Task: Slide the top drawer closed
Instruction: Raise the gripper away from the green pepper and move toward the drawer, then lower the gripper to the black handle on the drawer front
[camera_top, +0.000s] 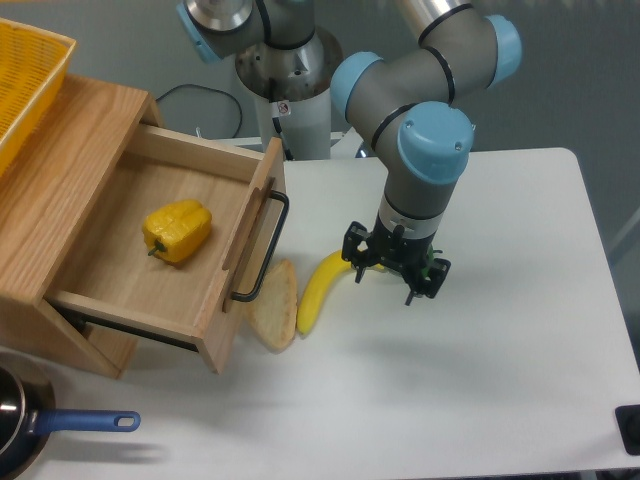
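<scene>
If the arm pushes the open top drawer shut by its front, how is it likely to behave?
The top drawer looks like rigid wood, so it should probably slide without flexing. It holds only a yellow pepper, so it is likely light; the loose pepper may shift. A bread slice and banana lie beside the front, so a push could nudge them.
</scene>
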